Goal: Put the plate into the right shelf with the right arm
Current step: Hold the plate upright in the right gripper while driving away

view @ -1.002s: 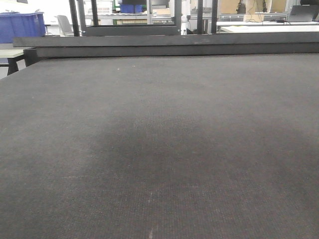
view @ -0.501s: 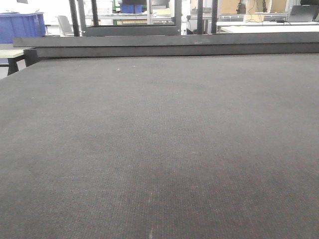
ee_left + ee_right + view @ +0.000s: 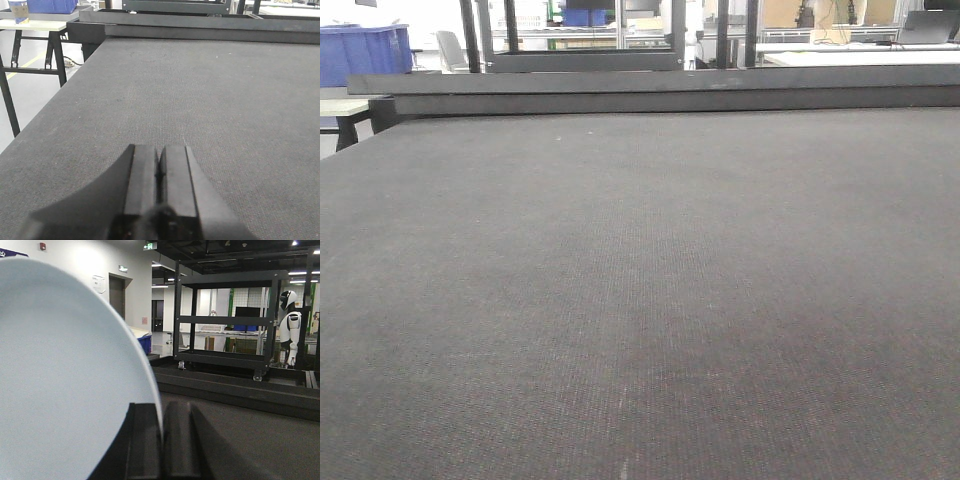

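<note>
Right gripper pinched the plate only by its rim, so a slow, jerk-free swing toward the unseen right shelf looked safest.

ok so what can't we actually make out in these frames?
The right shelf: in no view.
The plate: right wrist view, left and bottom cut off by frame edges; gripped rim hidden behind the right gripper.
Front view: plate and right gripper out of frame, only the table.
</note>
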### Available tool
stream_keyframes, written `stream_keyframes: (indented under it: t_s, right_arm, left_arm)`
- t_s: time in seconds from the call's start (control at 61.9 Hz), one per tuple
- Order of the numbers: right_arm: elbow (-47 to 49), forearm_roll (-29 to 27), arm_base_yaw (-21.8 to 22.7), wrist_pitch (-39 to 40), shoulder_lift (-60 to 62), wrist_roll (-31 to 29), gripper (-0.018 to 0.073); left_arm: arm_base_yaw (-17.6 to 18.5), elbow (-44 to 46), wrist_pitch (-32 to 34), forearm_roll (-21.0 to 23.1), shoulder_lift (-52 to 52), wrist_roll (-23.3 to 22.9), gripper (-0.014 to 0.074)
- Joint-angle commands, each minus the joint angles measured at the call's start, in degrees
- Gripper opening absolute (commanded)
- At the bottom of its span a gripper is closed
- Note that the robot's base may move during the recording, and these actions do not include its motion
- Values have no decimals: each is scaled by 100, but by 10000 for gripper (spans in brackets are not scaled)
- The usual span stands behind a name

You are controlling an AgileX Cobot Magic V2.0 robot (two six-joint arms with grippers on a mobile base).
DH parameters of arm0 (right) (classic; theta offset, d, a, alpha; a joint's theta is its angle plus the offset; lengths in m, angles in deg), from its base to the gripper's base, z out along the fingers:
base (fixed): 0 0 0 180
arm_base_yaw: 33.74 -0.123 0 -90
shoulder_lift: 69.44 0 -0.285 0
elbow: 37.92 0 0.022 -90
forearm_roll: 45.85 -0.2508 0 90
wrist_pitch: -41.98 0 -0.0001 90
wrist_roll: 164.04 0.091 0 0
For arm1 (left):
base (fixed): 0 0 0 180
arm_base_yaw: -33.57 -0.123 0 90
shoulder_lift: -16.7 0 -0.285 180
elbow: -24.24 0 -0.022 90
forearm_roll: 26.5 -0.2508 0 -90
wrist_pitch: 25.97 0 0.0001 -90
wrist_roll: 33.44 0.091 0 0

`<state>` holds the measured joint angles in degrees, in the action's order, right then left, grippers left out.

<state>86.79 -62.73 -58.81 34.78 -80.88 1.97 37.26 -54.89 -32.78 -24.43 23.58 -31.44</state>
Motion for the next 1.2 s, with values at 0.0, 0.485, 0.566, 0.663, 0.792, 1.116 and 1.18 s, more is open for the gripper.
stream_keyframes:
  t_s: [0.0,0.485,0.566,0.663,0.792,1.116,1.18]
  right_arm:
    - [130,-19,21,649,-72,2,55]
    - [130,-19,21,649,-72,2,55]
    - [130,-19,21,649,-72,2,55]
    - [130,-19,21,649,-72,2,55]
    - [130,-19,21,649,-72,2,55]
    - [130,-19,21,649,-72,2,55]
    - [130,-19,21,649,-72,2,55]
  left_arm:
    - [49,-46,503,33,-37,-19,-47]
    - [49,-46,503,33,-37,-19,-47]
    - [49,-46,503,33,-37,-19,-47]
    - [49,-46,503,33,-37,-19,-47]
    - [49,-46,503,33,-37,-19,-47]
    - [49,-46,503,33,-37,-19,-47]
    - [49,-46,503,33,-37,-19,-47]
